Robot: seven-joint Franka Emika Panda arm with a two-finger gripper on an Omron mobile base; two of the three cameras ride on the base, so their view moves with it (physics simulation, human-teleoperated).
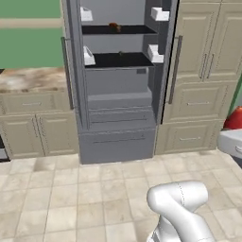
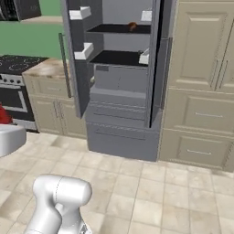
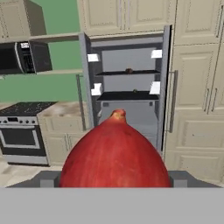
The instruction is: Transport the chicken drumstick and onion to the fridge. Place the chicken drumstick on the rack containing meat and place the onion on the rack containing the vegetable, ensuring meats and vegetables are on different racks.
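the onion [image 3: 114, 153] is held in the hand [image 3: 114, 181], whose jaws stand wide around it, well in front of the fridge [image 1: 118, 94]. the onion could slip out if the arm is swung fast. it could be set by mistake on the upper rack [image 3: 128, 72], beside the brown meat piece [image 3: 129, 70], instead of the lower rack [image 3: 127, 96], where the vegetable [image 3: 135, 91] lies.

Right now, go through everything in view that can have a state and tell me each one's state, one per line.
Tall dark-grey fridge: doors open, lower drawer shut.
Glossy red onion: carried in the gripper.
Upper black shelf: holds a small brown piece.
Lower black shelf: holds a tiny dark piece.
Beige cabinets: shut.
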